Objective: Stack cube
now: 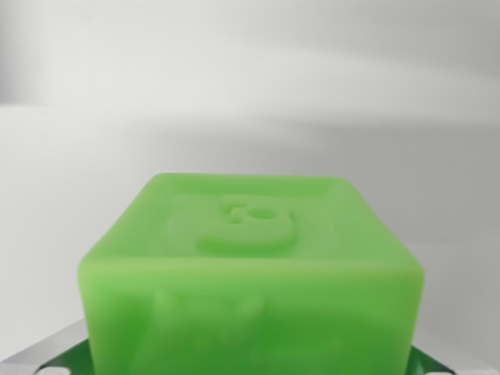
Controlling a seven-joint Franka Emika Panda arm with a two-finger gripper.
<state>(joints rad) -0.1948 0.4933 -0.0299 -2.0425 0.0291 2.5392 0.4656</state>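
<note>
A glossy, translucent bright green plastic cube [251, 273] fills the lower half of the wrist view, so it sits close under the end effector, whose fingertips show in the bottom corners; whether they are open or closed on the cube cannot be told. Its top face carries a raised round emblem, its edges are softly rounded, and no long axis shows. Behind it lies a smooth pale grey counter [70, 180].

Single wrist view, low and close behind green cube [250, 273].
</note>
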